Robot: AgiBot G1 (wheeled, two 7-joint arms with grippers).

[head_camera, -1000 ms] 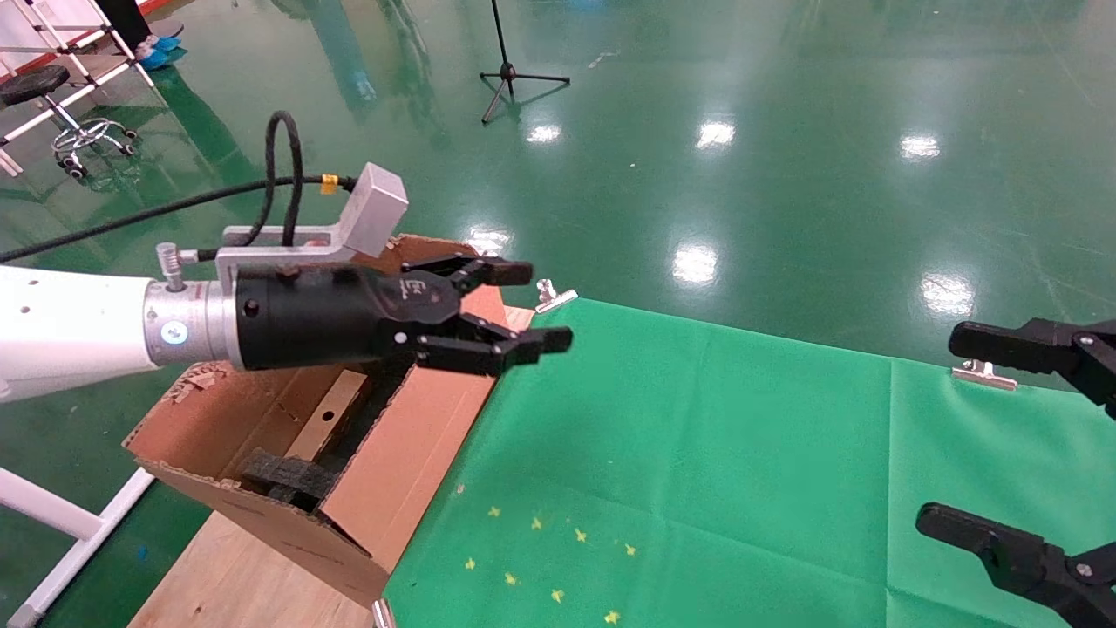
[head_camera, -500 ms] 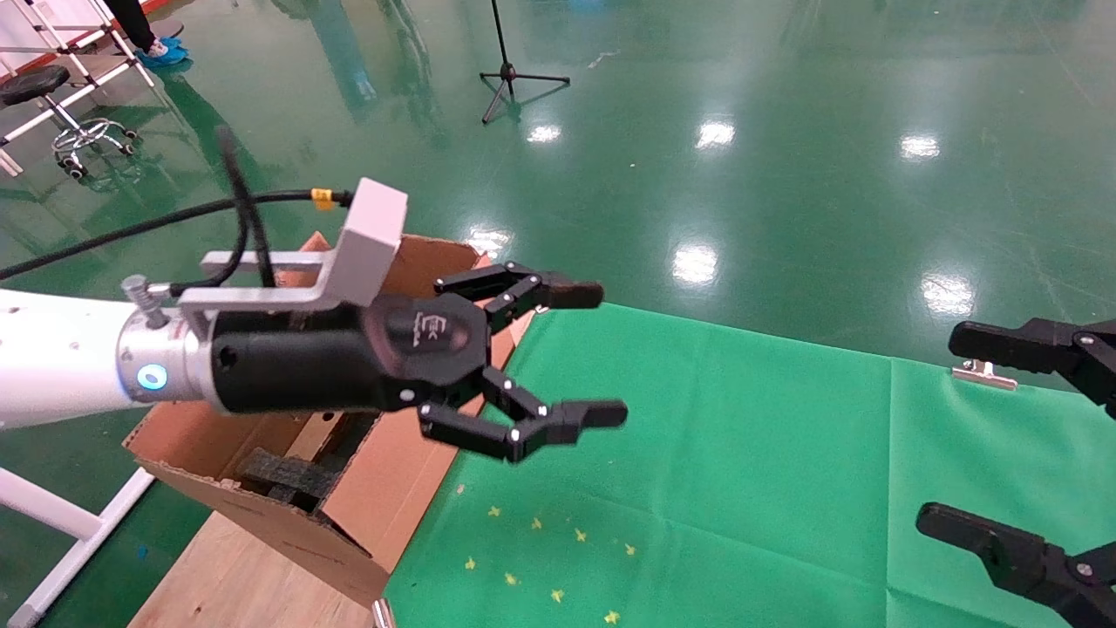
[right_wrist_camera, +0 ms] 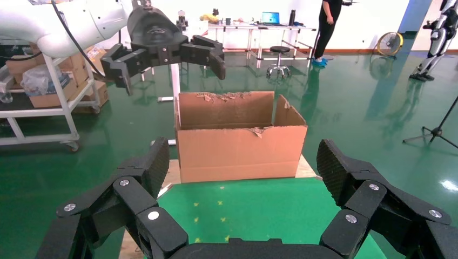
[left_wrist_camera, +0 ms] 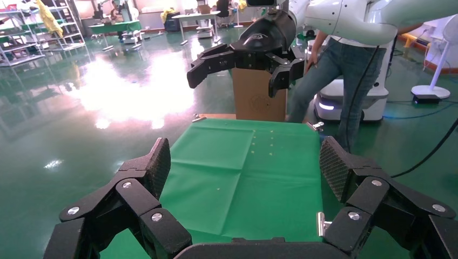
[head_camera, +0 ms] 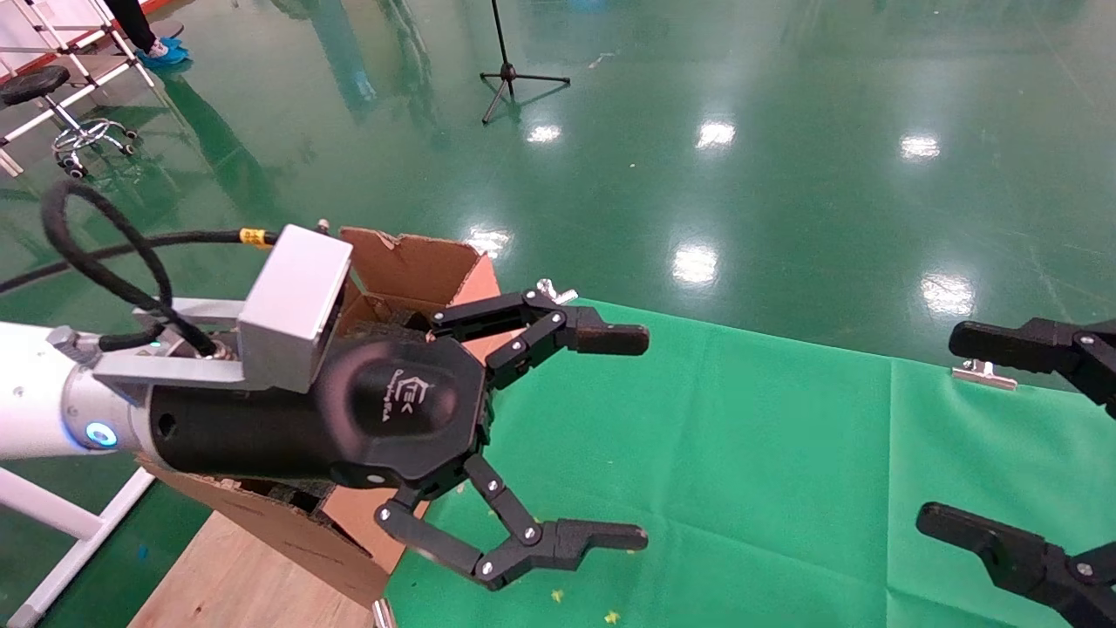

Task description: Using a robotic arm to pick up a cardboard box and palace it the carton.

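Note:
The white robotic arm reaches in from the left, and its left gripper [head_camera: 641,436] hangs open and empty over the green cloth, just right of the carton. Its own view shows only cloth between the left gripper's [left_wrist_camera: 246,162] wide-apart pads. The carton [head_camera: 418,270] is large and brown with ragged edges, and the arm covers most of it. In the right wrist view the carton [right_wrist_camera: 240,151] stands broadside with the left gripper [right_wrist_camera: 167,65] above it. The cardboard box is hidden. The black right gripper [head_camera: 942,427] stays open at the right edge.
A green cloth [head_camera: 741,453] covers the table, held by metal clips [head_camera: 981,373]. The carton rests on a wooden board [head_camera: 235,576]. A second brown box [left_wrist_camera: 259,94] and a person in jeans [left_wrist_camera: 329,81] stand past the table's right end. The floor behind holds a tripod [head_camera: 510,74].
My left gripper has risen higher and nearer to the head camera, and its fingers have spread much wider. It now covers the carton's inside, where a narrow brown box showed before. The right gripper has not moved.

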